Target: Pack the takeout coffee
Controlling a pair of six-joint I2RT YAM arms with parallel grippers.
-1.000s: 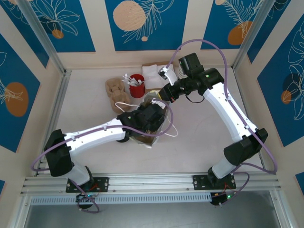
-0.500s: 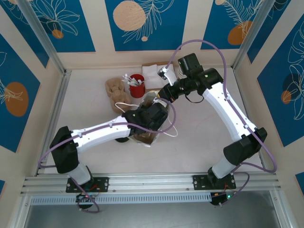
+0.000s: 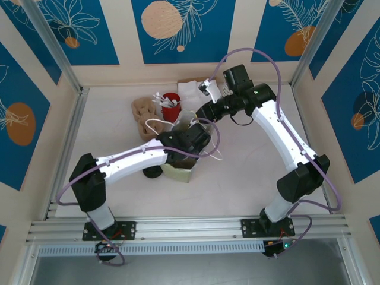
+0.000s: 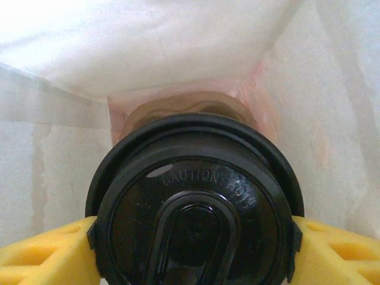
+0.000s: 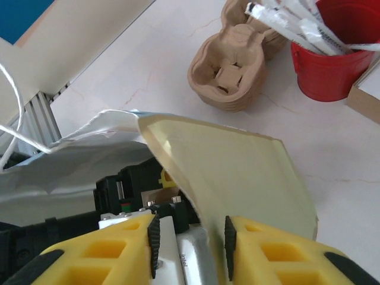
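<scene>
The takeout coffee [image 4: 196, 208] shows its round black lid from above, with a strip of brown pulp cup carrier past the rim. My left gripper [image 4: 195, 237] is shut on it, one yellow finger [image 4: 47, 255] pressing each side of the lid. Cup and gripper sit inside a pale paper bag [image 4: 178, 53]. In the top view the left gripper [image 3: 189, 139] reaches into the bag [image 3: 178, 172] at mid-table. My right gripper [image 5: 191, 237] stands at the bag's mouth with a gap between its pads. The bag's yellowish wall [image 5: 237, 172] runs between them, close to the right pad [image 5: 228, 240].
A red bucket of wrapped straws [image 3: 171, 107] and a stack of brown pulp cup carriers [image 3: 142, 116] stand behind the bag. A box with white napkins [image 3: 190, 89] sits at the back wall. A small black object [image 3: 153, 172] lies left of the bag.
My left arm has pushed forward and deeper into the bag with the cup. The right gripper has shifted slightly back and left, and the bag's mouth has risen.
</scene>
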